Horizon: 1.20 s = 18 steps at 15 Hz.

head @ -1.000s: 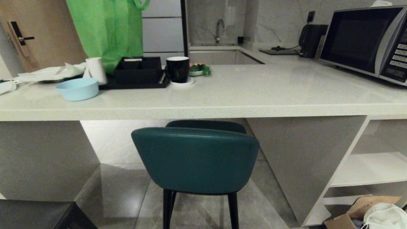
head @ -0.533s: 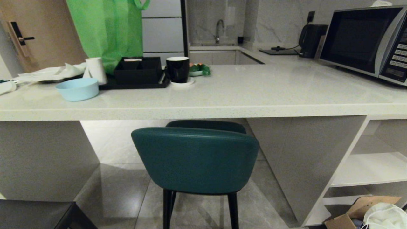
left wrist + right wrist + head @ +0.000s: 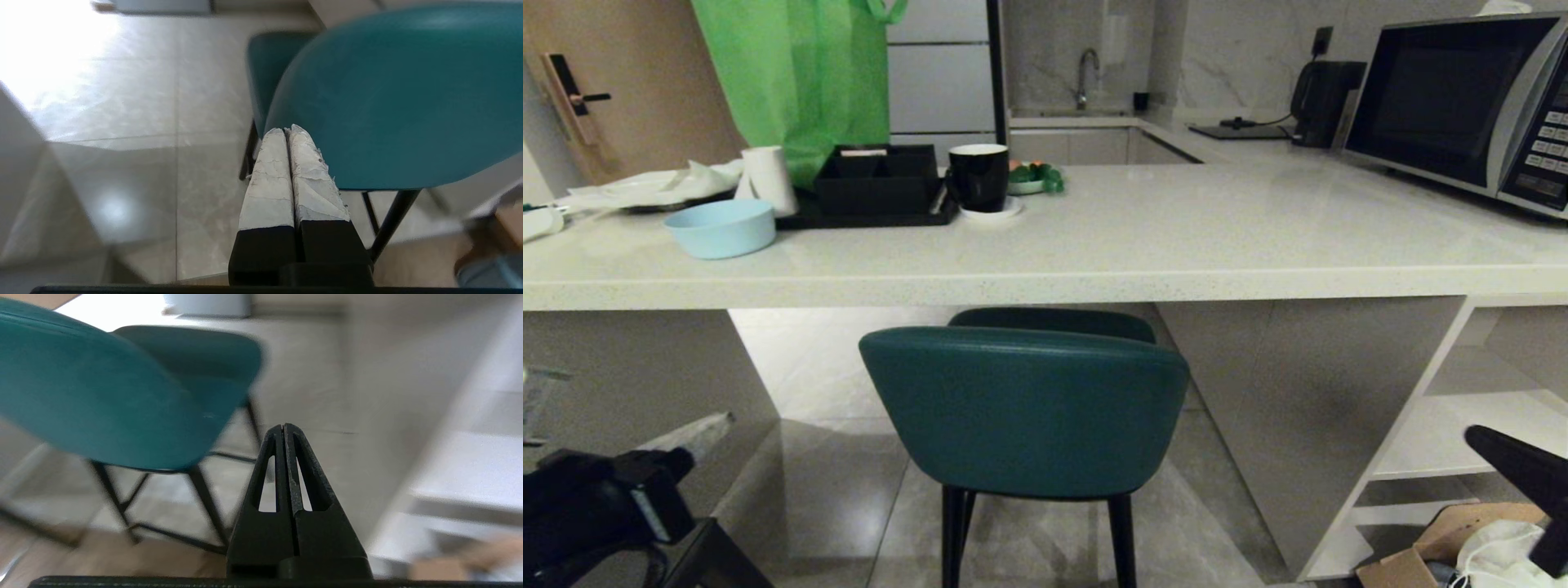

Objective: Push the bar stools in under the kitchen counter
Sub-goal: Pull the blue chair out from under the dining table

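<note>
Status: the teal padded stool with curved back and black legs (image 3: pixel 1024 408) stands in front of the long pale cream stone-look counter (image 3: pixel 1094 245). Its seat is partly beneath the slab edge; its back is still outside. The push is therefore not finished. My left gripper (image 3: pixel 287 134), fingers wrapped in white tape, is clenched on nothing, just beside the stool back. My right gripper (image 3: pixel 283 428) is likewise clenched and empty, near the stool's other side. Contact is not confirmed.

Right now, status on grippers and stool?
Left gripper and right gripper shut, empty, flanking teal stool. Stool backrest outside the counter edge. Nothing blocking.
</note>
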### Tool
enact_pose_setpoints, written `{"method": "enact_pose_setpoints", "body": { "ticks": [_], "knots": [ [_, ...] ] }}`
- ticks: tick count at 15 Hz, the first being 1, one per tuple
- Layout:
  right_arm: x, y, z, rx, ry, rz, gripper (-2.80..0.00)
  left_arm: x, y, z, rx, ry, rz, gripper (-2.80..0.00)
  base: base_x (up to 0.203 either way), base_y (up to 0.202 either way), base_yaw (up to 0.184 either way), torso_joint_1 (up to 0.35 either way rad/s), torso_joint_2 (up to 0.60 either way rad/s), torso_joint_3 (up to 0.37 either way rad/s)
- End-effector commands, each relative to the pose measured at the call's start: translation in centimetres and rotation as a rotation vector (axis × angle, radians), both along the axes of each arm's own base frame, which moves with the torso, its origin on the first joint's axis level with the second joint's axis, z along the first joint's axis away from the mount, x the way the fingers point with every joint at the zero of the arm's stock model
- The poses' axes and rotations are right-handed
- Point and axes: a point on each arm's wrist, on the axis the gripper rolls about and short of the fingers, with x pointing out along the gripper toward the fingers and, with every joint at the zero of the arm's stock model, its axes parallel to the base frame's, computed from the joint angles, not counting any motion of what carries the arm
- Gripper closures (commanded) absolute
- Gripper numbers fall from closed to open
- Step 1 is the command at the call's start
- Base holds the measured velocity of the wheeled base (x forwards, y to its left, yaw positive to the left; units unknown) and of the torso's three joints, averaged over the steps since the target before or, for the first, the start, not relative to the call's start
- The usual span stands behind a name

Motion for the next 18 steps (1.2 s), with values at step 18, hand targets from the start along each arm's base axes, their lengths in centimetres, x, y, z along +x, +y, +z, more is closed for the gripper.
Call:
{"method": "enact_pose_setpoints", "body": {
  "ticks": [18],
  "knots": [
    [16.4, 11.4, -9.8, 0.170, 0.090, 0.269, 0.00, 17.1, -0.7, -8.7, -0.061, -0.007, -0.214, 0.00, 0.000, 0.000, 0.000, 0.000, 0.00, 0.000]
  ]
}}
